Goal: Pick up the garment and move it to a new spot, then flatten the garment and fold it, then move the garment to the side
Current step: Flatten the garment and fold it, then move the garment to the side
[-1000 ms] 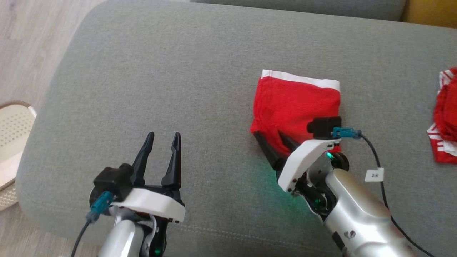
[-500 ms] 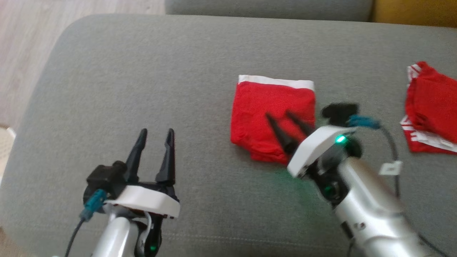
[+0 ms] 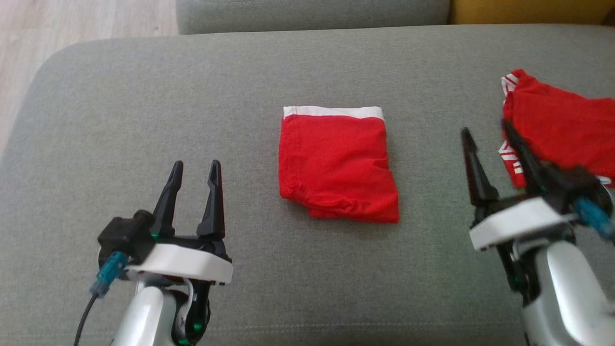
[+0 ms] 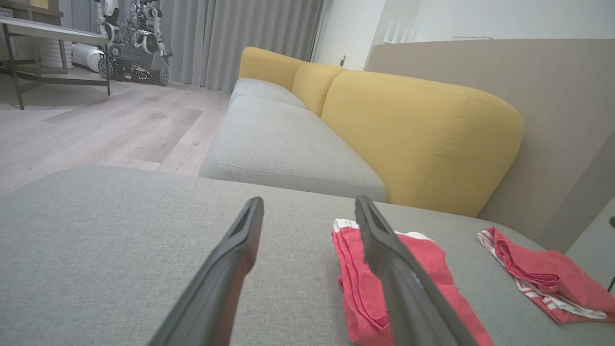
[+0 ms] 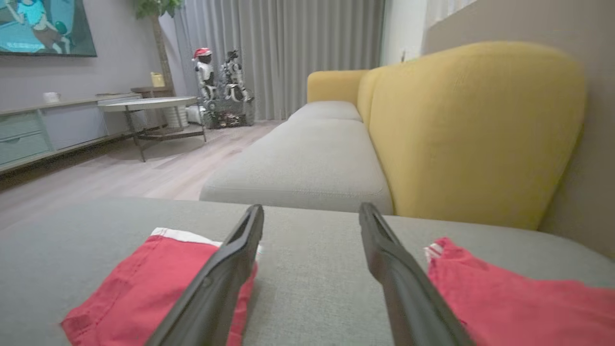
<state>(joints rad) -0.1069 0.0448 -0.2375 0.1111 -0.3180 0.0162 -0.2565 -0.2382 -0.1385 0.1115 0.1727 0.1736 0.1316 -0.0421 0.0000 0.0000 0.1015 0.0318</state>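
While the left gripper (image 3: 197, 164) waits at eight o'clock of the garment (image 3: 336, 166), jaws apart and empty, that garment lies folded mid-cushion (image 3: 144, 96) — right gripper (image 3: 486, 129) at three o'clock, likewise spread, holding nothing. Only the sideways move looks left.

seat: grey cushion (image 3: 144, 96) | back: yellow backrest (image 4: 408, 134) | on cushion, right end: crumpled red-white cloth (image 3: 562, 125) | floor: pale wood (image 4: 96, 125) | far: grey curtains (image 5: 312, 53), table (image 5: 149, 103), parked robots (image 5: 221, 72)
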